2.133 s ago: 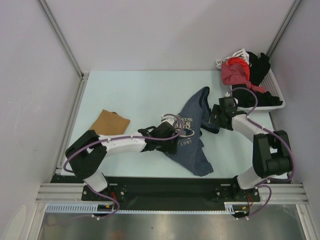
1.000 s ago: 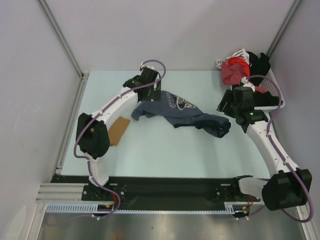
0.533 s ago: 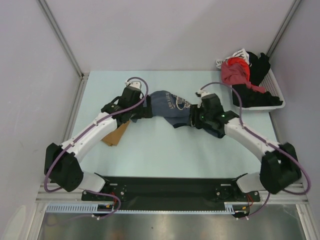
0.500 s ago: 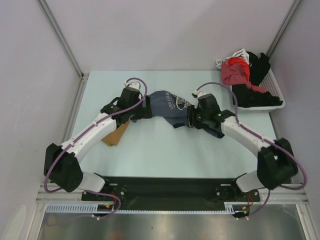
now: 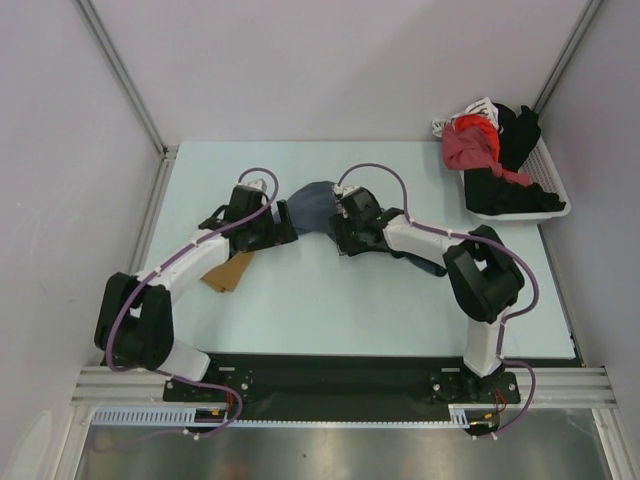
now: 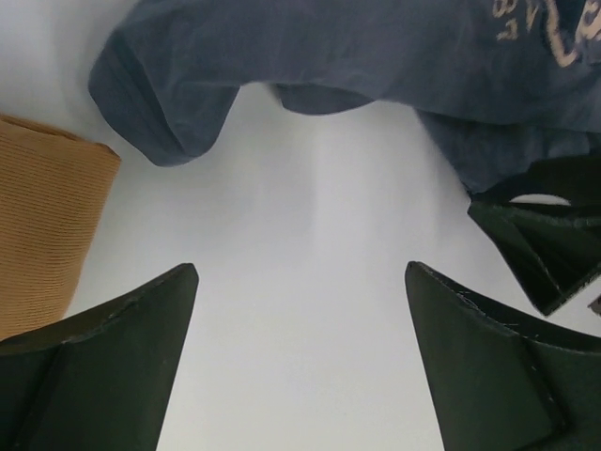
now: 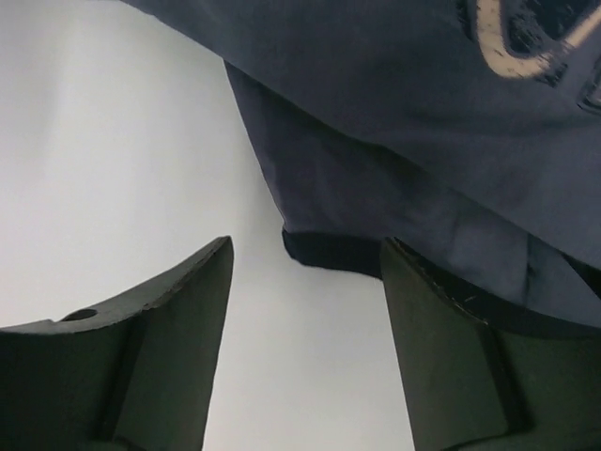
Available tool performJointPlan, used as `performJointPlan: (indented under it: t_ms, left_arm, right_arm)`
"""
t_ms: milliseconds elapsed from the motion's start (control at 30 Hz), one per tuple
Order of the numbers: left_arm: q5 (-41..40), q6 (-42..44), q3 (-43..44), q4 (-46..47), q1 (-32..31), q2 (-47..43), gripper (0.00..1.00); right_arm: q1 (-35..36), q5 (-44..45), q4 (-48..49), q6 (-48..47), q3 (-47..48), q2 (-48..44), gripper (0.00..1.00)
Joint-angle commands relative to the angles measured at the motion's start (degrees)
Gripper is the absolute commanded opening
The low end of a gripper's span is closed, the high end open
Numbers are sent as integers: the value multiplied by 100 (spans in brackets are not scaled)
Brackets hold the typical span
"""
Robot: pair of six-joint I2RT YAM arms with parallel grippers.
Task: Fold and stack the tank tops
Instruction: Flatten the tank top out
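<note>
White panel walls [image 5: 330, 70] enclose the pale mint table [image 5: 330, 310], where a crumpled slate-blue cloth tank top [image 5: 312, 205] lies near a tan-brown ribbed tank top [image 5: 228, 272]. The left gripper [image 6: 300, 282] and the right gripper [image 7: 306, 246] both hang spread and empty.

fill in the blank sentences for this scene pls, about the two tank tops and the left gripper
1. The left gripper has its jaws ____, with nothing between them.
2. In the top view, the tan-brown tank top lies to the ____ of the slate-blue tank top.
3. The white basket of clothes sits near the far ____ corner of the table.

Missing words: open; left; right
</note>
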Motion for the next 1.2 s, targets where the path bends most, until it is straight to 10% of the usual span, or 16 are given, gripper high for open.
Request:
performJointPlan:
  t_ms: [0,67,300,800,1000,1167]
  left_arm:
    - [483,-225,-300,528,45,199,98]
    - [527,-252,-388,625,45,313,97]
    - [624,-278,-705,845,343,708,95]
    - [335,-410,-1092,1065,2515,384,95]
    - [-16,-305,-1065,1021,2288,191,95]
    - [-430,-331,-1013,880,847,-213,94]
  right_arm:
    - [85,644,25,-197,459,453,68]
    - [85,653,-19,-224,573,611,64]
    - [102,1057,-63,-136,284,612,0]
    - [93,768,-186,127,-1473,-1997,0]
    - [85,627,-722,251,-2001,-3612,0]
    - [-195,-48,-1108,330,-1914,-4529,0]
